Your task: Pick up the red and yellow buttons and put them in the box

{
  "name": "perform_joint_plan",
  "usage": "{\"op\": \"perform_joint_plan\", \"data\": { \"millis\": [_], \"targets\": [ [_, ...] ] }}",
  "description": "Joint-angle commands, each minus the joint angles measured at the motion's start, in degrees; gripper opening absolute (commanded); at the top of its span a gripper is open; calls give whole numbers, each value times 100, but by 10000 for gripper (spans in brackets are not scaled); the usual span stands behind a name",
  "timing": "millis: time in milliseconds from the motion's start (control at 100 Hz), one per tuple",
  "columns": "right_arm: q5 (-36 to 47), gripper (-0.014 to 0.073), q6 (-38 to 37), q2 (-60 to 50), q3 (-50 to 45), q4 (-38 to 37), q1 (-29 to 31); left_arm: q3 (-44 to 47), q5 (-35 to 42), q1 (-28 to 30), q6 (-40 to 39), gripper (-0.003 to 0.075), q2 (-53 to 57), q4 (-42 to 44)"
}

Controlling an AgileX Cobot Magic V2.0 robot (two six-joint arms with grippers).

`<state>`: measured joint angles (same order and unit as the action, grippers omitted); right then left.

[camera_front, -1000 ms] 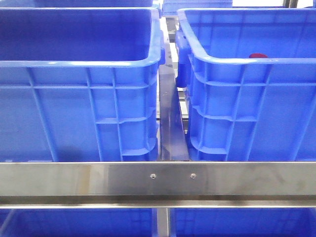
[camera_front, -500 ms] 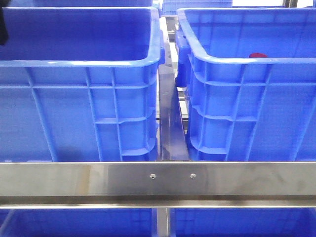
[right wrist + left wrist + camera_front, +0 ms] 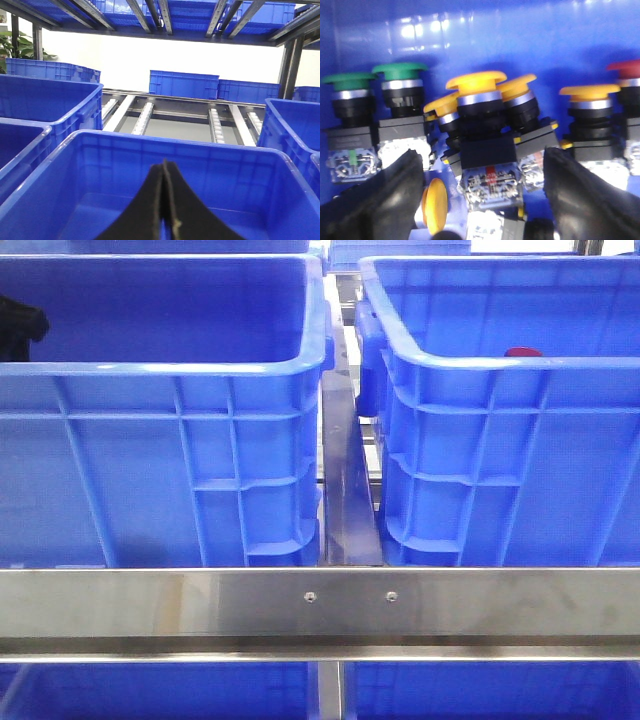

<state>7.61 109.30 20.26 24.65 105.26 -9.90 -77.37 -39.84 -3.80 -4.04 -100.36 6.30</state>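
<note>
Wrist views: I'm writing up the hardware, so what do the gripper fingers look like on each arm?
Left gripper: two broad black fingers with a matte, rubbery look and rounded edges. Right gripper: the same black material, its fingers tapering to a narrow point. No cables, markings or labels show.

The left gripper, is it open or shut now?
Open. In the left wrist view the left gripper has its two black fingers spread wide apart, either side of a yellow push button; nothing is gripped.

Several yellow mushroom-head push buttons (image 3: 476,86) stand upright on black switch bodies, crowded together against a blue crate wall, with a red-capped one (image 3: 626,67) at the row's end. The box (image 3: 500,365), a deep bright-blue ribbed crate, shows a red cap (image 3: 522,352) just above its near rim.
</note>
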Motion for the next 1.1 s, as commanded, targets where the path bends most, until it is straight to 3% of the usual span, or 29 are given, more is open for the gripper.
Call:
{"op": "perform_joint_plan", "data": {
  "millis": [0,590,690,770,950,1090],
  "targets": [
    [-180,-68,1,35,154,467,-20,-198,306,18,4,476,173,23],
    [-180,-68,1,35,154,467,-20,-198,501,18,4,462,-244,23],
    [-180,-68,1,35,154,467,-20,-198,501,18,4,363,-244,23],
    [-180,-68,1,35,154,467,-20,-198,501,18,4,220,-220,23],
    [-180,-68,1,35,154,467,-20,-198,451,18,4,-15,-34,23],
    [-180,-68,1,35,154,467,-20,-198,373,-24,4,-19,360,-156]
  ]
}}
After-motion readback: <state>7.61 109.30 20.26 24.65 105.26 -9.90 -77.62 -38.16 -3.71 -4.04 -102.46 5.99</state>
